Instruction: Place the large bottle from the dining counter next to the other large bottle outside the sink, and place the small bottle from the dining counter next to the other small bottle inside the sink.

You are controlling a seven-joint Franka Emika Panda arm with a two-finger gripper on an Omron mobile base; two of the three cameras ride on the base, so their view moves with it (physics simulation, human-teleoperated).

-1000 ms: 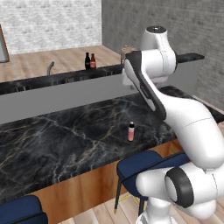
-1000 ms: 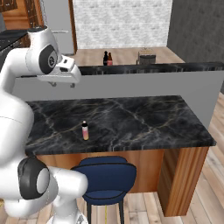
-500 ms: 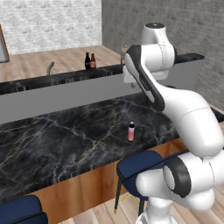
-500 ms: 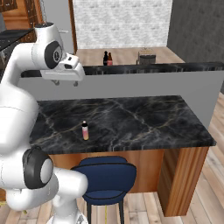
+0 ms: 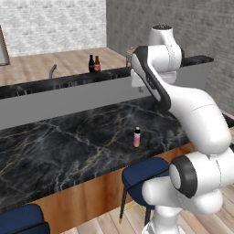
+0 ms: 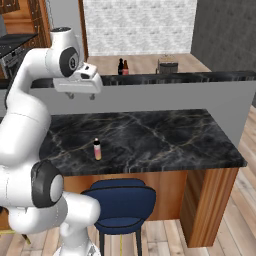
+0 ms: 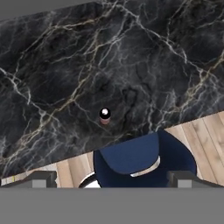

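The gripper [image 6: 80, 95] hangs high over the dining counter [image 5: 68, 141], jaws wide and empty, facing straight down, likely lining up a pick. A blue stool [image 6: 122, 202] is tucked under the counter's front edge. Two large bottles [image 5: 94, 63] stand together on the far worktop, so the black one seems already delivered, though they are small and distant. The small bottle [image 5: 136, 137] stands upright near the counter's front edge.
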